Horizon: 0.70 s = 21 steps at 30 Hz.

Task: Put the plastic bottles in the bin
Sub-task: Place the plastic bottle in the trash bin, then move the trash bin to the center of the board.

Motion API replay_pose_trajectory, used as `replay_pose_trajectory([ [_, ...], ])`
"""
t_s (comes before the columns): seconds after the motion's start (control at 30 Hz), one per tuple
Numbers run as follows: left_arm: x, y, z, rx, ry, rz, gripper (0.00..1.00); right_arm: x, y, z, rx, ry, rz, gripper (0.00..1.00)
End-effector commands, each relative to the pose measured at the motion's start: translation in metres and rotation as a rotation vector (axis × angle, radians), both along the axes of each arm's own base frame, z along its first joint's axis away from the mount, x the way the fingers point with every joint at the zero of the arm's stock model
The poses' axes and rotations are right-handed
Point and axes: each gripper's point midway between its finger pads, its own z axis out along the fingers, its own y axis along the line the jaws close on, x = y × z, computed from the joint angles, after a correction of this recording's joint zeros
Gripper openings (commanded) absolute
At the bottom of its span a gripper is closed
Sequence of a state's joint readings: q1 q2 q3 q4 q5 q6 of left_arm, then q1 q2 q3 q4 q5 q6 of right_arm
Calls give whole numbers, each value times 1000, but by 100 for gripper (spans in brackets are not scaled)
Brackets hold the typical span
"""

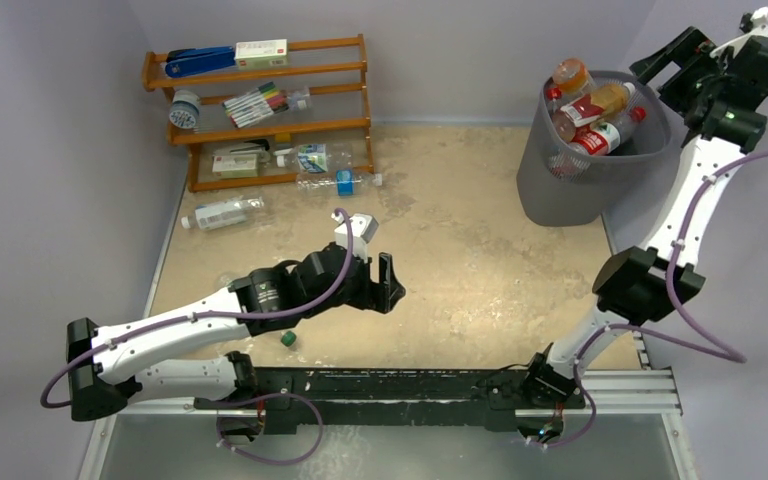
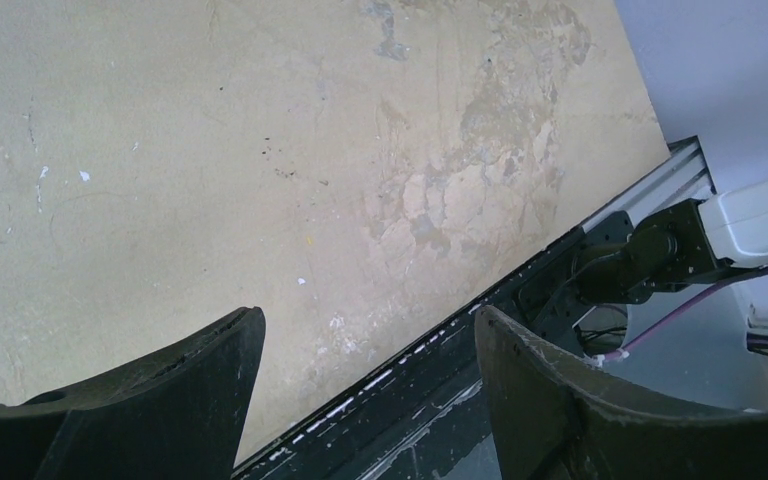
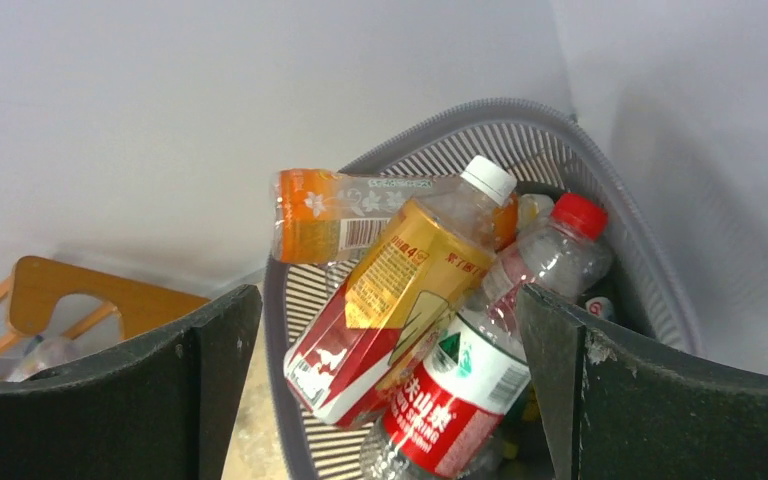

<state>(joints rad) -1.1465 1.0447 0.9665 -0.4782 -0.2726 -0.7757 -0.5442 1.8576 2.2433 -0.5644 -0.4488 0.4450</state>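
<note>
Right gripper (image 3: 388, 300), spread and empty, over dark grey slotted plastic bin (image 1: 565, 195) of labelled plastic bottles (image 3: 405, 290) at 1 o'clock; left gripper (image 2: 368, 315), spread and empty, above beige tabletop (image 2: 160, 150).

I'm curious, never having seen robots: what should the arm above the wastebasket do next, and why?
Probably lift away from the slotted plastic bin: the right fingers stand open and empty above it, bottles lie inside, and a clear bottle lies by the wooden rack.
</note>
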Motion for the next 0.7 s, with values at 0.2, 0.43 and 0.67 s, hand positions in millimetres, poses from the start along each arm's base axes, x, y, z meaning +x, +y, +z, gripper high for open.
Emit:
replay_pose_trajectory([
  [0.2, 4, -22, 9, -67, 1, -15, 77, -41, 61, 69, -274, -126, 53, 92],
  [0.43, 3, -18, 8, -72, 1, -5, 77, -15, 132, 38, -323, -74, 281, 86],
  [0.67, 3, -17, 5, -80, 5, 3, 77, 4, 149, 1, -357, 31, 303, 77],
])
